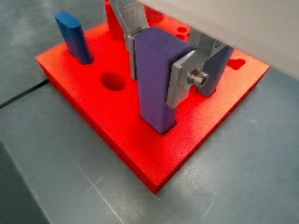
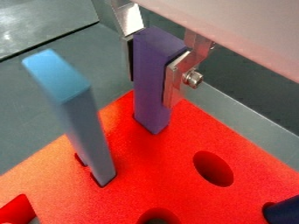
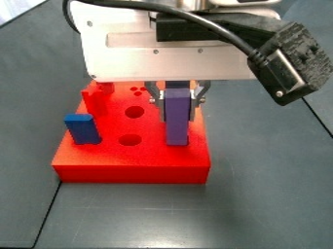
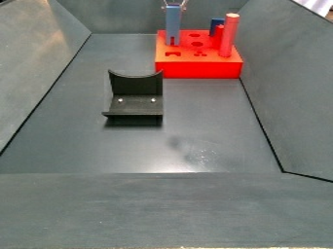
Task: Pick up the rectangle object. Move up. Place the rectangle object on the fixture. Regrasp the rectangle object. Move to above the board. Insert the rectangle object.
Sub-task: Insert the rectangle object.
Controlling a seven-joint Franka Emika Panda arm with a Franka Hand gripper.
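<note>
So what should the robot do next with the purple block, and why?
Probably push straight down a little more, then let go. The rectangle object stands upright with its lower end in the board, and the gripper fingers clamp its upper part.

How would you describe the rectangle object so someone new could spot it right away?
Find the orange-red board with holes in its top. The rectangle object stands upright on it between the gripper fingers. It is dark purple and plain; the blue peg beside it stands free of the gripper.
</note>
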